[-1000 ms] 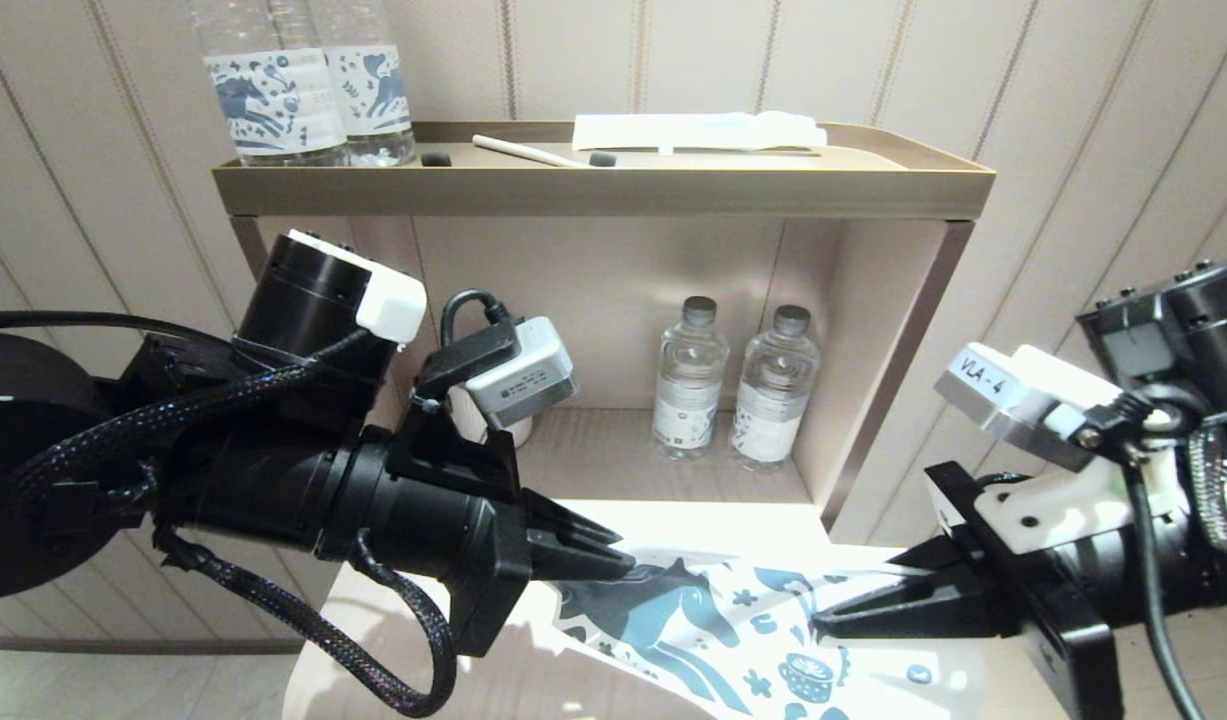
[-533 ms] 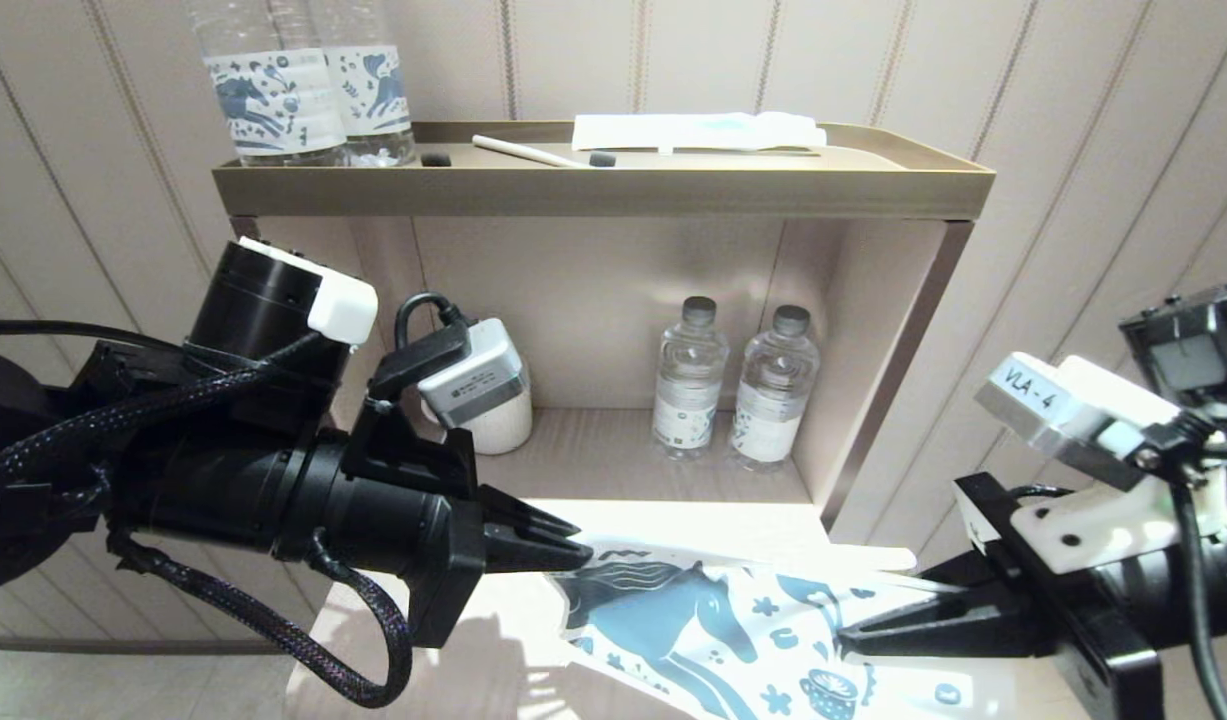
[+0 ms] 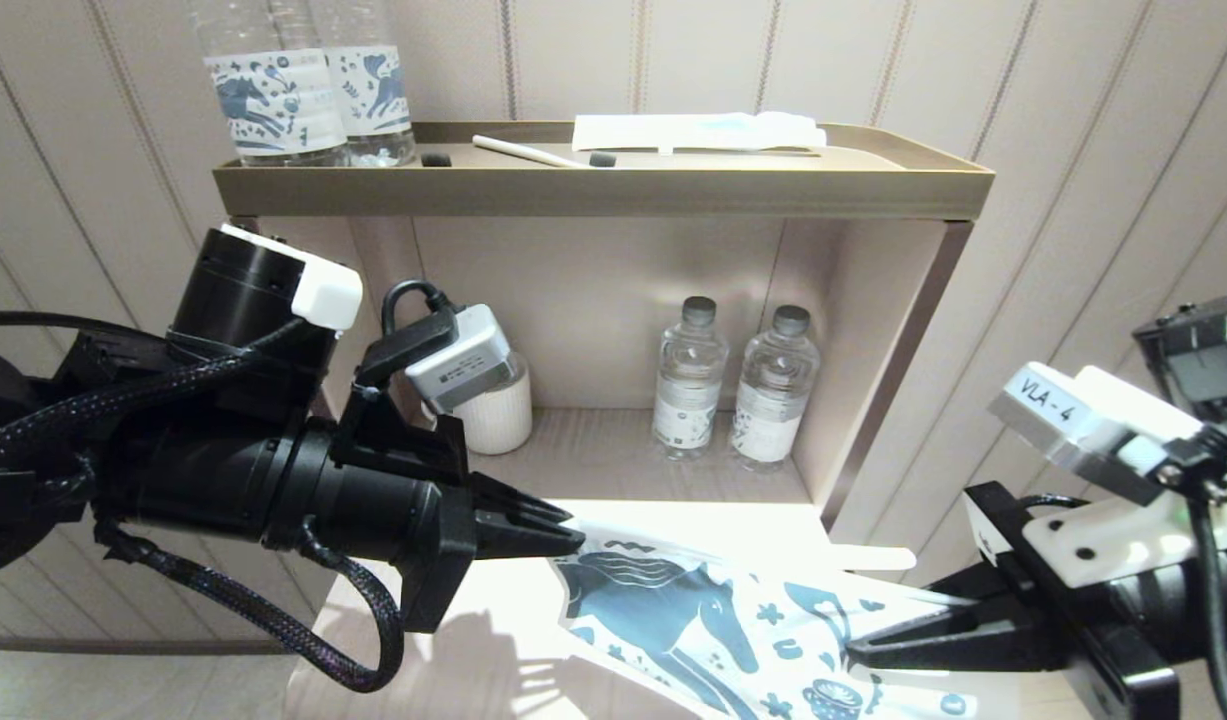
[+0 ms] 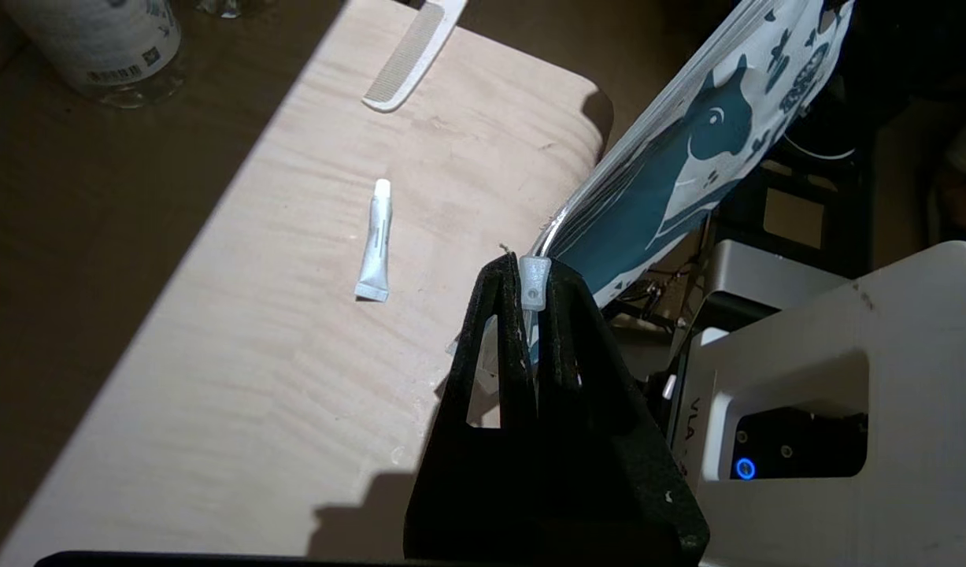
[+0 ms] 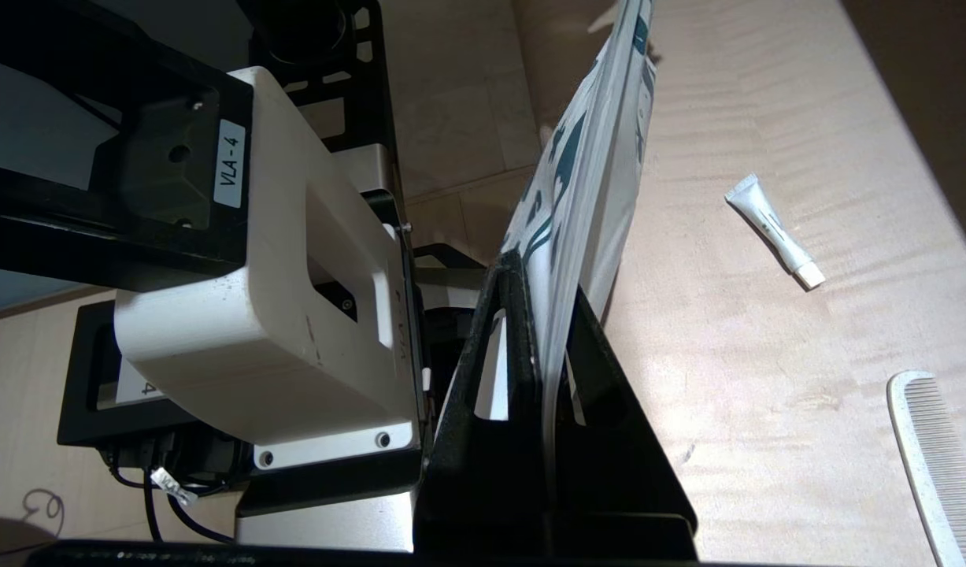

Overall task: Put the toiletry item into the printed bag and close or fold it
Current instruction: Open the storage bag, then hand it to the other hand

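Printed bag (image 3: 713, 640) stretched above the desk (image 4: 294, 331), pinched at nine o'clock by left gripper (image 3: 563, 528), fingers clenched on its zipper end, and at three o'clock by right gripper (image 3: 863, 650), likewise clenched. Small tube (image 4: 374, 240) lying loose below, comb (image 5: 927, 457) nearby.

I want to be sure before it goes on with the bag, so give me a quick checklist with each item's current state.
1. Left gripper shut on the printed bag at the slider end: ok.
2. Right gripper shut on the bag's other end: ok.
3. Bag lifted off the wooden tabletop, stretched between both grippers: ok.
4. Small white tube inside the bag: not ok, it lies on the tabletop.
5. White comb inside the bag: not ok, also on the tabletop.
6. Bag mouth open: cannot tell.
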{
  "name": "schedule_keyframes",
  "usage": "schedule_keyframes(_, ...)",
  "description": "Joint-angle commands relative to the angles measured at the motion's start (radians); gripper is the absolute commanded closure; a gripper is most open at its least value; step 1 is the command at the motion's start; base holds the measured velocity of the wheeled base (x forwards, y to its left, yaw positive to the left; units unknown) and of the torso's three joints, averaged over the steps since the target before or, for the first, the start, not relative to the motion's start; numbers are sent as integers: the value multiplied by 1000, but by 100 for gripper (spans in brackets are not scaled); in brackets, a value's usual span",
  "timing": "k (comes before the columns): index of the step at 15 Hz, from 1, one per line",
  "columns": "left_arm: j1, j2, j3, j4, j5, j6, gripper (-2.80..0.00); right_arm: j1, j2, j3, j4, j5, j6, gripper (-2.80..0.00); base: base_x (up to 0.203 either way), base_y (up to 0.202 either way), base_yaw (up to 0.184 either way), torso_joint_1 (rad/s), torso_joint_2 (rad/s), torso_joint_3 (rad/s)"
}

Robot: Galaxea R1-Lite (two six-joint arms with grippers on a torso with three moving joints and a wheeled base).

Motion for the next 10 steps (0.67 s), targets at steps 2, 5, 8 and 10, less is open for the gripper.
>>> schedule_keyframes(2, -2, 8, 0, 0, -5, 3, -280, 1, 7, -3, 0, 5, -3, 0, 0, 0, 0, 0, 0, 0)
schedule_keyframes(5, -2, 14, 0, -1, -6, 4, -280, 3, 6, -5, 0, 5, -3, 0, 0, 0, 0, 0, 0, 0)
schedule_keyframes(8, -2, 14, 8, -1, -22, 30, -280, 5, 3, -6, 0, 6, -3, 0, 0, 0, 0, 0, 0, 0)
schedule_keyframes(10, 0, 11, 12, 0, -57, 32, -280, 6, 7, -10, 2, 24, -3, 0, 0, 0, 0, 0, 0, 0)
